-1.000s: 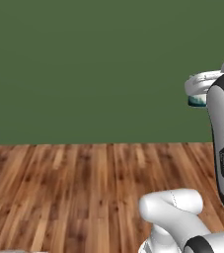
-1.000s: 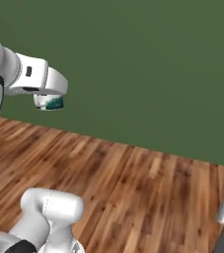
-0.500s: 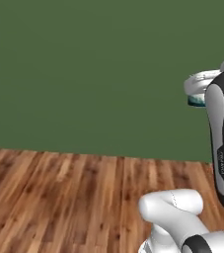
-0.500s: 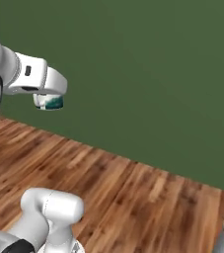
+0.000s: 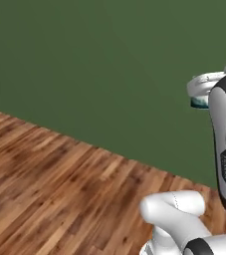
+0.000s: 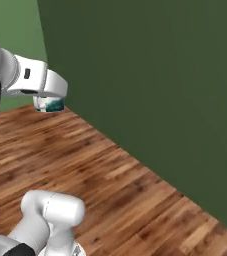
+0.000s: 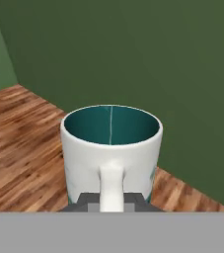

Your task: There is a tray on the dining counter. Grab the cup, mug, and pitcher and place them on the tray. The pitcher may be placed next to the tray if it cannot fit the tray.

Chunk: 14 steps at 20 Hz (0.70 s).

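Gripping the unlabelled mug (image 7: 111, 153) by its handle, claw (image 7: 111, 200) clamped, above wooden floor (image 7: 19, 143).

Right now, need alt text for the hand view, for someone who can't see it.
A white-grey mug with a dark teal inside is held upright in the shut gripper, its loop handle facing the camera. Behind it are a brown wooden plank floor and a plain dark green wall.

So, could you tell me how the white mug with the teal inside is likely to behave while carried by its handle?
The white mug with the teal inside looks rigid and glazed, probably slippery. Held at its loop handle, it may pivot. It looks empty, so likely light.
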{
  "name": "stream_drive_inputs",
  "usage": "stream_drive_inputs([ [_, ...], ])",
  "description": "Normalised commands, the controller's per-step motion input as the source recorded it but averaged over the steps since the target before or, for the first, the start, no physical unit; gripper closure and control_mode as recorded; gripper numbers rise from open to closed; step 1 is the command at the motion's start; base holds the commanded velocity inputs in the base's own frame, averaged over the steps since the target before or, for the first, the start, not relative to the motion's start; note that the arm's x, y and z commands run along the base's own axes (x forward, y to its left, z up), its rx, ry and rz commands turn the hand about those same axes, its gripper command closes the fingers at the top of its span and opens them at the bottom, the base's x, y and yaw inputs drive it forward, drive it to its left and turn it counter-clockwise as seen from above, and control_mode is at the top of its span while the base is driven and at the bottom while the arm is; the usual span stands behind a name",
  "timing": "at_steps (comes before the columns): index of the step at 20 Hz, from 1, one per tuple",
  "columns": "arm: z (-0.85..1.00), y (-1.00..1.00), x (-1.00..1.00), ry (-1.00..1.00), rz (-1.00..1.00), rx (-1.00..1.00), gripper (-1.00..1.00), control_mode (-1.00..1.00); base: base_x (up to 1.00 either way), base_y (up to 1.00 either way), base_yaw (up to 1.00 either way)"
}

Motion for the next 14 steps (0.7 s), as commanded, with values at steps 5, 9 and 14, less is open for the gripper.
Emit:
stream_drive_inputs([
  [5,0.0,0.0,0.0,0.0,0.0,0.0,1.0,1.0,0.52,-0.48,0.72],
  [9,0.0,0.0,0.0,0.0,0.0,0.0,1.0,1.0,0.55,-0.47,0.74],
  [14,0.0,0.0,0.0,0.0,0.0,0.0,1.0,1.0,0.56,-0.44,0.76],
])
